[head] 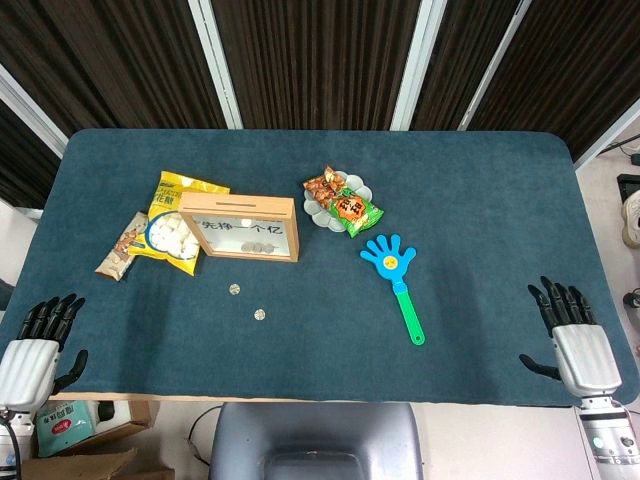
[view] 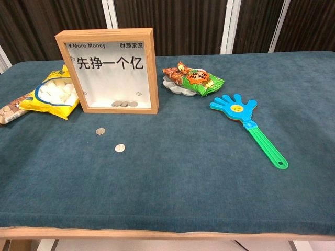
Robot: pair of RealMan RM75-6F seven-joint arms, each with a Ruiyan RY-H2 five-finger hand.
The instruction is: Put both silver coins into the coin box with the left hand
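Right now my left robot hand (head: 35,345) rests at the near left corner of the surface (head: 480,200), fingers spread apart and holding nothing. My right robot hand (head: 572,335) sits at the near right corner, likewise with its fingers apart and nothing in them. Neither shows in the chest view.

Both silver coins lie flat on the blue cloth, in front of the coin box (head: 240,227) and apart from it. One silver coin (head: 234,289) is closer to the box; the other silver coin (head: 259,314) lies a little nearer the front edge and further right. In the chest view they show as (view: 100,131) and (view: 120,148).

The wooden-framed box (view: 107,70) stands upright left of the middle, a few coins (view: 124,104) visible at the bottom behind its clear front. A yellow snack bag (head: 178,222) touches its left side, with a brown snack packet (head: 122,246) beyond that. Right of the box a small plate (head: 312,209) carries snack packets (head: 345,205), and a blue hand-shaped clapper (head: 396,275) lies nearer the front edge.
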